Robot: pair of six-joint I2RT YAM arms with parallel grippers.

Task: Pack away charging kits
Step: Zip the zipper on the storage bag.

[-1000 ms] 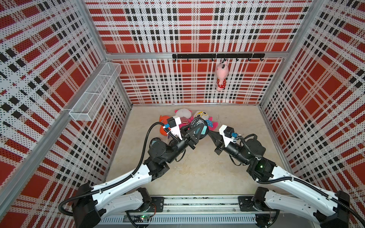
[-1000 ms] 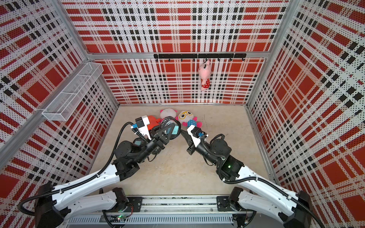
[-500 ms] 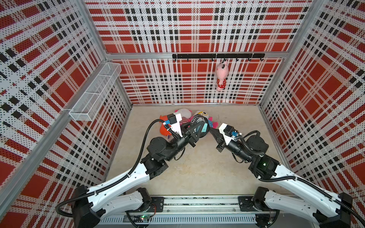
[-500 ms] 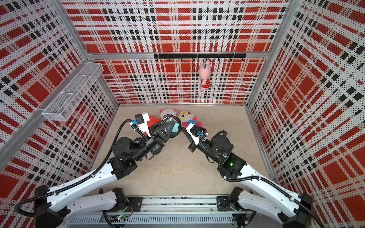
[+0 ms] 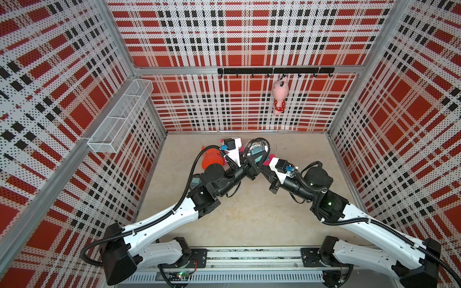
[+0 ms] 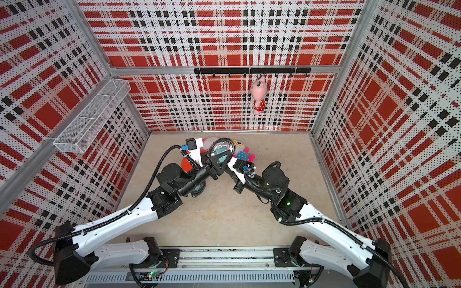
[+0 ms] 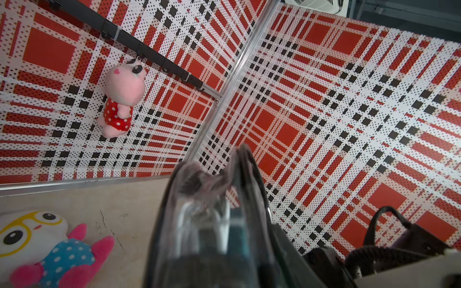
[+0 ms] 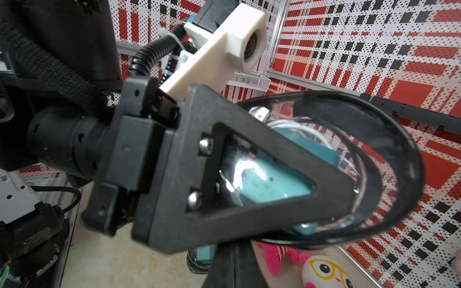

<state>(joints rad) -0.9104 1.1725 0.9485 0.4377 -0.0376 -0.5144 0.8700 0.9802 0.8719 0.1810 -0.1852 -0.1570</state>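
Both arms now hold the clear oval case [image 5: 258, 145] slightly nearer the back wall [image 5: 237, 104] than before. Left gripper [image 5: 260, 155] clamps its faces, teal plug adapter [image 8: 311, 152] and white cable [image 8: 299, 126] inside between the jaws; right gripper [image 8: 232, 251], closed, meets its lower rim. Plush owl [image 7: 37, 239] lies beneath on the table [image 5: 249, 219].

Teal adapter [image 8: 274, 192] inside raised clear-sided case [image 8: 409, 174]; white cable [image 8: 299, 127] alongside

I saw no readable text, brand or number anywhere: nothing legible on the teal plug adapter [image 8: 274, 189], the black-rimmed case [image 8: 409, 162], the pink plush toy [image 5: 280, 94] or the plaid walls [image 5: 224, 37].
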